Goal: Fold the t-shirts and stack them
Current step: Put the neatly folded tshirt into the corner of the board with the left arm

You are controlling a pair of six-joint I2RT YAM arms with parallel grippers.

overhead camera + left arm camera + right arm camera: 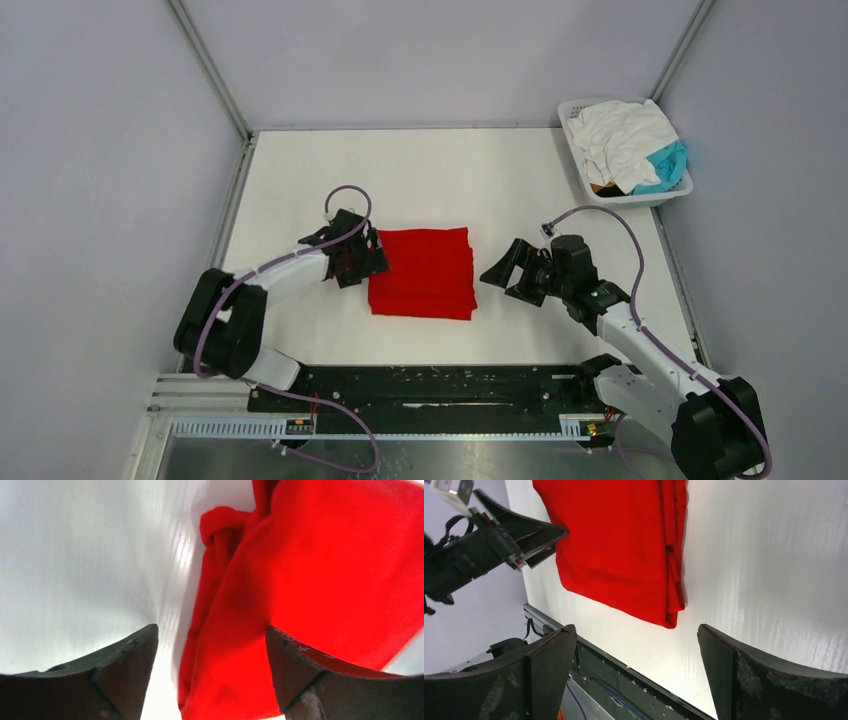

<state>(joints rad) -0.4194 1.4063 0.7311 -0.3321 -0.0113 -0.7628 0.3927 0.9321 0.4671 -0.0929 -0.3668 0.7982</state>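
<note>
A bright red t-shirt (423, 271) lies folded into a neat square on the white table (480, 180), at its middle. My left gripper (368, 258) is open at the shirt's left edge, its jaws straddling that edge; the left wrist view shows the red cloth (310, 580) between and beyond the open fingers. My right gripper (503, 272) is open and empty just right of the shirt, apart from it; the right wrist view shows the folded shirt (619, 545) ahead. White (620, 140) and teal (665, 165) shirts lie bunched in the basket.
A white slotted plastic basket (640, 198) stands at the table's back right corner. A black rail (430, 385) runs along the near edge between the arm bases. Grey walls enclose the table on three sides.
</note>
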